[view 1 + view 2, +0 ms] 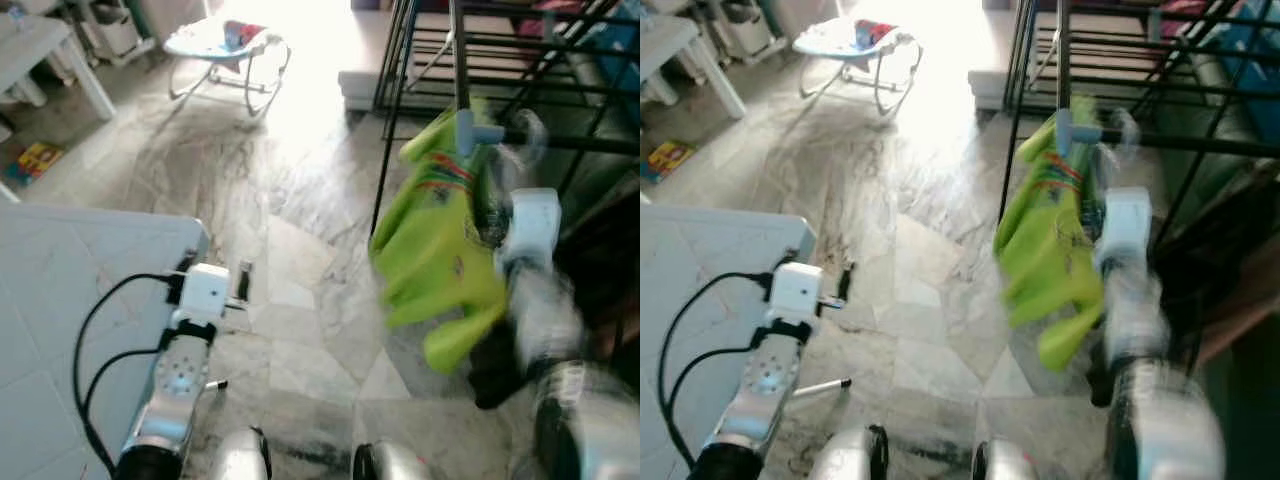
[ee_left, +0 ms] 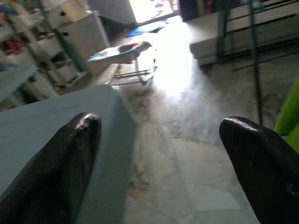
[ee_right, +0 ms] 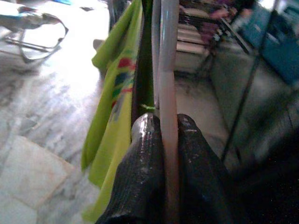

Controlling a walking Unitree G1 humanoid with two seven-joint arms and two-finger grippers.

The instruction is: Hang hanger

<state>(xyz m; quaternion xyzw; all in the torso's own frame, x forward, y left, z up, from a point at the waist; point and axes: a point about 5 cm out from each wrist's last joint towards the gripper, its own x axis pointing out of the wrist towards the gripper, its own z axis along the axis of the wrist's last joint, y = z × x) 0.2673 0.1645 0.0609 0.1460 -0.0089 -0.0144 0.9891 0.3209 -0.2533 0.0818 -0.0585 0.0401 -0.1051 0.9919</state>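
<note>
Right gripper (image 3: 161, 140) clamped on the pale hanger (image 3: 167, 70), seen close in the right wrist view.

The right arm (image 1: 545, 300) was raised, blurred, toward the black drying rack (image 1: 540, 90), and the hanger was pinched between its black fingers, with a lime-green shirt (image 1: 440, 230) draped on it beside the rack's rail. The left arm (image 1: 180, 380) was held low beside the white worktop (image 1: 60, 290), the fingers of its left gripper (image 2: 159, 154) spread wide apart, nothing between them.

lime-green shirt (image 1: 440, 250) with red print, black rack (image 1: 560, 60), grey marbled floor (image 1: 300, 260)
</note>
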